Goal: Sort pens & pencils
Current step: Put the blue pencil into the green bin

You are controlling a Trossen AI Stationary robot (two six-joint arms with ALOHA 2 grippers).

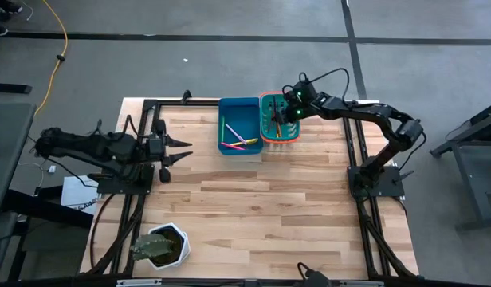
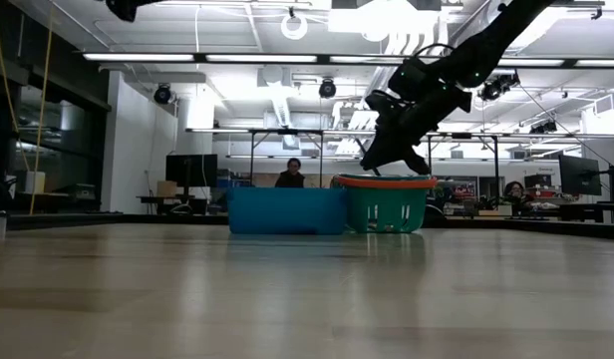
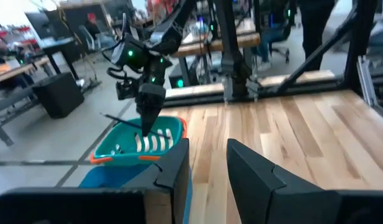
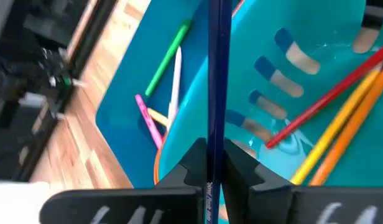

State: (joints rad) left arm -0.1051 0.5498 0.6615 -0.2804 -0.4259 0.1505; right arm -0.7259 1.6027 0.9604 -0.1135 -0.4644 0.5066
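Observation:
My right gripper (image 1: 279, 119) hangs over the teal basket with an orange rim (image 1: 279, 137) at the table's far edge, shut on a dark purple pencil (image 4: 214, 74). Red, yellow and orange pencils (image 4: 341, 118) lie in that basket. The blue bin (image 1: 239, 112) beside it holds green, white, pink and yellow pens (image 4: 163, 99). My left gripper (image 1: 182, 151) waits open and empty at the table's left side. My right gripper pinches the dark purple pencil's shaft (image 4: 214, 140) between its two fingers. The fingers slant down from above and lie across the pencil. The pencil is lifted clear above the basket (image 3: 120, 120), and a long part of it sticks out to one side of the fingers.
A white pot with a green plant (image 1: 162, 245) stands near the table's front left corner. Black frame rails (image 1: 353, 151) run along the table's left and right sides. A person (image 2: 292, 175) sits in the room behind the bins.

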